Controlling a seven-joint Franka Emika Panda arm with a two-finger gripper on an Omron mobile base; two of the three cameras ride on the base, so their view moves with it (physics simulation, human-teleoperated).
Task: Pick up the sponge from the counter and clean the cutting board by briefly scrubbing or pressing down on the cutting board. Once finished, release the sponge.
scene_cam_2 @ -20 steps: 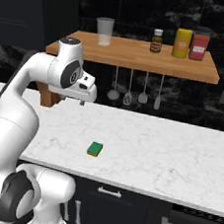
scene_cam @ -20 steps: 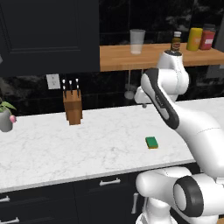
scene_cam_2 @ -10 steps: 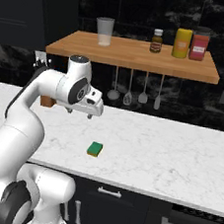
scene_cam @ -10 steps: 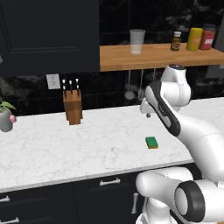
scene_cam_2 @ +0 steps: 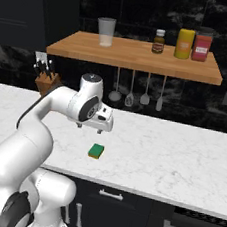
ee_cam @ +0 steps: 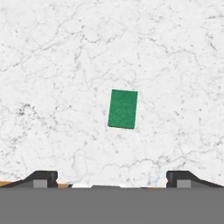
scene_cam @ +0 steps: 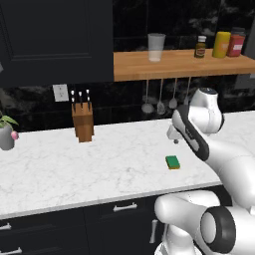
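Note:
The sponge (scene_cam: 173, 162) (scene_cam_2: 96, 150) lies flat on the white marble counter (scene_cam: 74, 169) (scene_cam_2: 180, 164), near its front edge, green top up. In the hand view the sponge (ee_cam: 123, 109) is a small green rectangle at the centre, with the counter (ee_cam: 65, 65) all around it. My gripper (scene_cam: 174, 137) (scene_cam_2: 89, 127) (ee_cam: 111, 179) hangs above the sponge, pointing down, clear of it. It is open, with its fingertips (ee_cam: 42, 177) wide apart and nothing between them. The cutting board is out of view.
A knife block (scene_cam: 82, 122) (scene_cam_2: 46, 79) stands at the back of the counter to the left. A potted plant (scene_cam: 6, 134) sits at the far left. Ladles and spoons (scene_cam: 159, 99) hang under a wooden shelf (scene_cam: 179, 63) carrying a glass, a bottle and jars.
The arm has folded down and the hand has dropped from shelf height to just above the sponge. The sponge has not moved.

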